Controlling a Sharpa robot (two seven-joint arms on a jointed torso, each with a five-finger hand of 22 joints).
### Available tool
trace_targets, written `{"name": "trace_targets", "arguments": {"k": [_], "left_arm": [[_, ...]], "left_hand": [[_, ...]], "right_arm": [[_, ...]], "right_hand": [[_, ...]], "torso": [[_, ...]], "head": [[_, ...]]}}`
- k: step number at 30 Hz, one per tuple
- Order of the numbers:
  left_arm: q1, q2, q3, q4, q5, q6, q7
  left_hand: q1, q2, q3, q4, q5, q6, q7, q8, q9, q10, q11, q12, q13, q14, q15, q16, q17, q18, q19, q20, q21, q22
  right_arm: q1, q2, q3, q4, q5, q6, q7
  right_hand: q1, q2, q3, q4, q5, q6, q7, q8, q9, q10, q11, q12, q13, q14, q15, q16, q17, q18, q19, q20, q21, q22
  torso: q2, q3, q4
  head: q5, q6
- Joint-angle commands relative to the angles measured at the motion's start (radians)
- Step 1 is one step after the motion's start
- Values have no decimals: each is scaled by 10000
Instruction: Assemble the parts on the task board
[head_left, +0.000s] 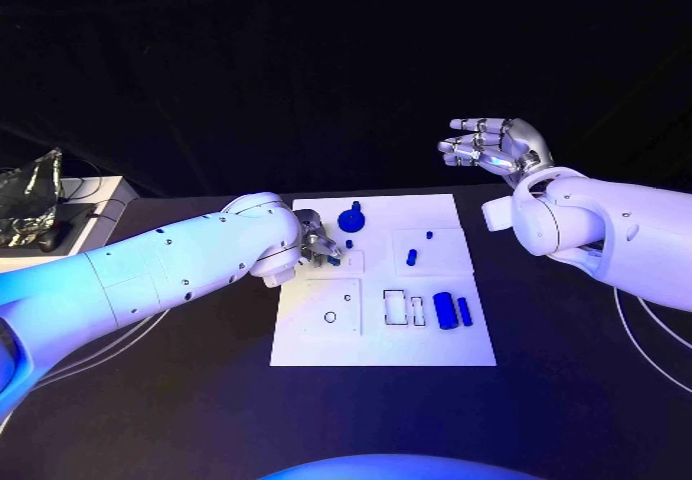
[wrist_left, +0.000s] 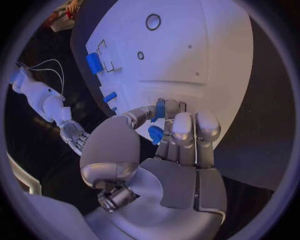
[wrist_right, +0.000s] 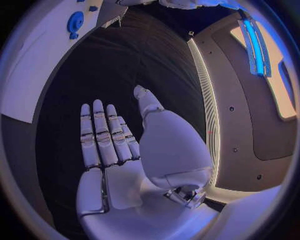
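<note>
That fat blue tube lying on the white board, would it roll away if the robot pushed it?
Probably, pushed sideways: the fat blue tube looks round and lies on its side on the flat task board. It looks like hard plastic, likely stiff and light.

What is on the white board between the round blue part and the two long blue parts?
In the head view, two small blue pegs on the task board lie between the round part and the long parts.

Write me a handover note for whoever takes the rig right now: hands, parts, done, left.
Left hand holds a small blue part over the task board.
Right hand is open, raised beyond the board's far right corner, holding nothing.
On the board: round blue part at the far edge, small pegs mid-board, two blue blocks near the rectangular slots.
Done: cannot tell.
Left: place the held part, then the loose ones.
</note>
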Motion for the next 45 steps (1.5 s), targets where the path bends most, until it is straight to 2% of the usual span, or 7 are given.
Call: {"name": "trace_targets", "arguments": {"k": [1, 14, 20, 24, 37, 45], "left_arm": [[-6, 15, -6, -1, -54, 161, 13], [-23, 8, -55, -11, -54, 204, -6], [-27, 23, -77, -32, -40, 229, -3], [-28, 53, -99, -48, -26, 269, -8], [-27, 116, -136, -56, -16, 342, -12], [-27, 187, -140, -127, -18, 400, -12]], "left_hand": [[63, -11, 1412, -1431, 34, 343, -257, 52, 691, 7, -33, -33, 16, 37, 0, -36, 8, -5, 73, -24, -55, 8], [64, -14, 1411, -1416, 30, 342, -255, 45, 701, 1, -31, -44, 24, 34, 0, -47, 16, -8, 77, -24, -65, 26], [64, -14, 1411, -1416, 30, 342, -255, 45, 701, 1, -31, -44, 24, 34, 0, -47, 16, -8, 77, -24, -65, 26], [64, -14, 1411, -1416, 30, 342, -255, 45, 701, 1, -31, -44, 24, 34, 0, -47, 16, -8, 77, -24, -65, 26], [107, -10, 1390, -1393, 22, 342, -249, 23, 725, -11, -25, -63, 50, 30, 6, -70, 41, -13, 84, -24, -101, 83], [107, -10, 1390, -1393, 22, 342, -249, 23, 725, -11, -25, -63, 50, 30, 6, -70, 41, -13, 84, -24, -101, 83]], "right_arm": [[3, 27, 2, 2, -10, 197, 158], [2, 30, -1, 15, -38, 216, 170], [2, 32, -2, 34, -56, 213, 171], [2, 39, -2, 56, -77, 223, 168], [2, 40, -2, 66, -95, 229, 159], [2, 47, -3, 67, -97, 241, 161]], "right_hand": [[-13, -69, 27, 57, 71, -31, 393, -43, -7, -112, 1, -47, -8, -86, -6, -41, -12, 173, -108, 5, -50, -9], [-13, -43, 23, 60, 61, -45, 421, -44, -8, -136, 12, -46, -8, -98, 2, -41, -12, 159, -218, 13, -58, -15], [-18, -45, 13, 53, 59, -49, 439, -45, -8, -127, 19, -45, -8, -130, 8, -40, -12, 89, -555, 31, -93, -29], [-17, -37, 12, 46, 59, -46, 444, -45, -8, -119, 18, -44, -7, -116, 4, -40, -12, 79, -546, 25, -77, -26], [-18, -33, 9, 42, 54, -43, 442, -45, -8, -133, 19, -47, -9, -126, 7, -42, -13, 70, -568, 22, -78, -28], [-17, -32, 4, 39, 55, -59, 445, -46, -9, -151, 22, -45, -8, -137, 10, -41, -12, 57, -607, 20, -77, -30]], "torso": [[-7, -1, -5], [10, -11, 4], [15, -14, -1], [28, -4, -13], [16, -4, 15], [21, 1, -5]], "head": [[17, 35], [21, 25], [1, -4], [-9, -16], [-34, -92], [-30, -100]]}}
